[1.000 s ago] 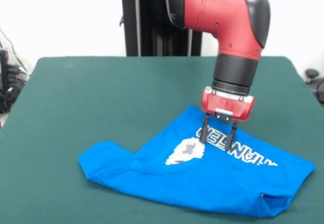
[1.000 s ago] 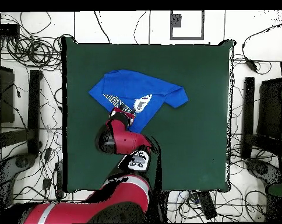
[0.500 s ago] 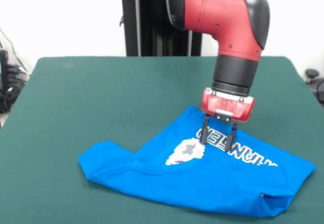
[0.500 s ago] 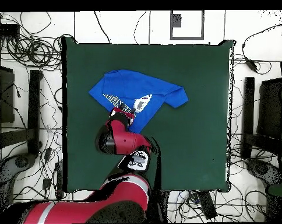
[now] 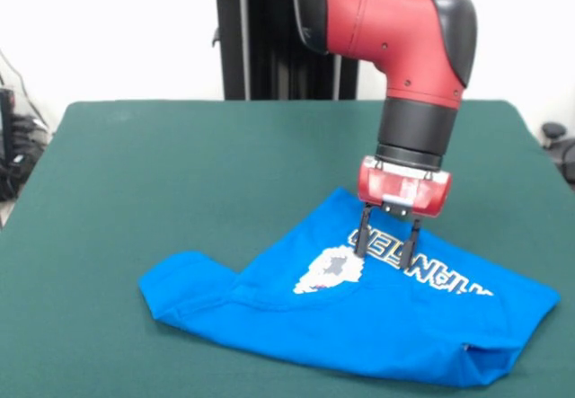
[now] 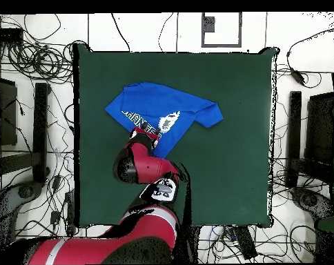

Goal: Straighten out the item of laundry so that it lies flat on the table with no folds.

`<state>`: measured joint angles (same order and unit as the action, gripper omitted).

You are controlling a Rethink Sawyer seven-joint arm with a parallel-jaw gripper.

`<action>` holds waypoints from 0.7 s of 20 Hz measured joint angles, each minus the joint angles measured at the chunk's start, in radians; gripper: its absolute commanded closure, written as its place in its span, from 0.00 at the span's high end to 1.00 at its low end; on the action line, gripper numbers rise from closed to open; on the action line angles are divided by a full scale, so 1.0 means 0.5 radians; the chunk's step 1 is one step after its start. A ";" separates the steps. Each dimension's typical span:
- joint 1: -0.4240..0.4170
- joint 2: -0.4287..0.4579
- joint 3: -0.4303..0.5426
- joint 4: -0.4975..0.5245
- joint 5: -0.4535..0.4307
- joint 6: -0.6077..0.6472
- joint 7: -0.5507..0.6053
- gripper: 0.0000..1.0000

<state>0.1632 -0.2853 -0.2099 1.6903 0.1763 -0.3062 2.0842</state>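
Note:
The bright blue T-shirt (image 5: 359, 313) lies crumpled and folded over on the dark green table (image 5: 180, 164), print side up, with a white pixel controller and part of the white lettering showing. In the overhead view the shirt (image 6: 163, 110) lies in the table's (image 6: 225, 172) upper middle part. My gripper (image 5: 384, 245) hangs from the red arm with its two fingers apart, tips at or just above the cloth over the lettering, holding nothing. In the overhead view the arm's wrist covers most of the gripper (image 6: 146, 134).
The robot's black pedestal (image 5: 269, 48) stands at the table's far side. Cables and stands (image 6: 32, 138) lie on the floor around the table. A sleeve of the shirt (image 5: 184, 286) sticks out to the left in the front view.
The gripper has stayed still over the lettering. The shirt lies as before.

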 measured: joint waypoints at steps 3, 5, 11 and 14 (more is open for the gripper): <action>-0.009 -0.001 0.008 0.006 -0.017 -0.020 0.000 1.00; -0.013 -0.001 0.012 0.010 -0.023 -0.031 0.000 1.00; -0.037 -0.003 0.032 0.036 -0.077 -0.112 0.000 1.00; -0.048 -0.003 0.042 0.055 -0.096 -0.161 0.000 1.00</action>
<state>0.1391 -0.2870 -0.1888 1.7179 0.1285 -0.3867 2.0842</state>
